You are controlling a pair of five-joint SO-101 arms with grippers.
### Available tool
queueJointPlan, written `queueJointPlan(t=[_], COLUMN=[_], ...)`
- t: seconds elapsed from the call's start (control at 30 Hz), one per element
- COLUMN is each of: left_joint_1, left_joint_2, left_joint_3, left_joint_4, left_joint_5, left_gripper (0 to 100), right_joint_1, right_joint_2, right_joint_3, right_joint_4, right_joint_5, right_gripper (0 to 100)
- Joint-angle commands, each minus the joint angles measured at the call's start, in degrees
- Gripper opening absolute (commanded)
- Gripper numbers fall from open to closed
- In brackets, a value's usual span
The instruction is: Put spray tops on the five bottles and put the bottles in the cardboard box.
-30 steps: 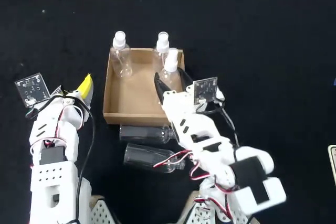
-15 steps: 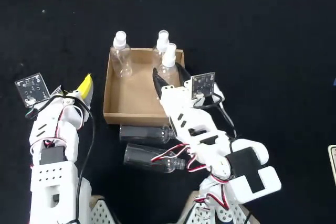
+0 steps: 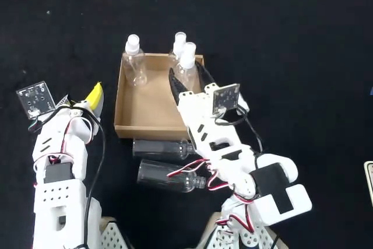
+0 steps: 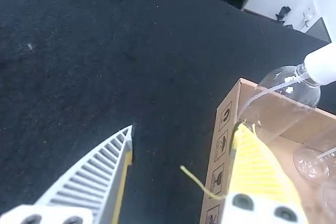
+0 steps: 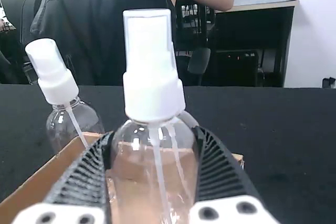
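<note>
Both arms are white moulded plastic; the left arm (image 3: 58, 161) has a base block dotted with small holes and a black cable (image 3: 100, 158) looping alongside; the left gripper (image 4: 184, 129) pairs a white ribbed finger (image 4: 100, 177) with a yellow ribbed finger (image 4: 257, 166), dark screws at their roots; the right arm (image 3: 233, 155) carries black panels (image 3: 277, 193) and red, white and black wires (image 3: 192, 174); the right gripper (image 5: 155, 135) has black ribbed fingers (image 5: 84, 174) on white mounts with screw holes; each wrist bears a small grey square board (image 3: 36, 98) speckled with pale dots.

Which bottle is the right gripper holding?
The upright capped bottle at the cardboard box's right side, clamped inside the right gripper; no other is gripped.
</note>
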Motion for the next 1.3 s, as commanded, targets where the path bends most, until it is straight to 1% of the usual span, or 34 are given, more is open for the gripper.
queueJointPlan(t=[0.0, 0.17, 0.37, 0.87, 0.93, 1.07, 1.1, 1.27], left_joint_1=[-0.6, -0.7, -0.7, -1.4, -2.2, -2.5, -2.5, -2.5], left_joint_2=[-0.7, -0.7, -0.7, -0.7, -0.7, -0.7, -0.7, -0.7], left_joint_3=[-0.5, -0.5, -0.5, -0.5, -0.7, -0.8, -0.8, -0.8], left_joint_4=[-1.0, -1.0, -1.0, -1.1, -1.1, -1.1, -1.1, -1.1], left_joint_5=[-0.1, -0.1, -0.1, -0.1, -0.1, -0.1, -0.1, -0.1], left_gripper=[28, 28, 28, 28, 28, 28, 28, 28], right_joint_1=[1.0, 1.0, 0.7, 0.6, 0.6, 0.5, 0.5, -0.8], right_joint_2=[0.6, 6.5, 13.7, 14.8, 14.8, 14.8, 14.8, 14.8], right_joint_3=[-0.1, -2.0, -2.6, -3.1, -3.1, -3.1, -3.1, -2.6], right_joint_4=[-2.1, -3.5, -14.2, -14.7, -14.7, -14.7, -14.7, -14.7], right_joint_5=[0.6, 0.8, 0.8, 0.8, 0.8, 0.7, 0.7, 0.7], right_gripper=[1.0, 1.0, 1.0, 1.5, 5.1, 16.9, 18.2, 18.4])
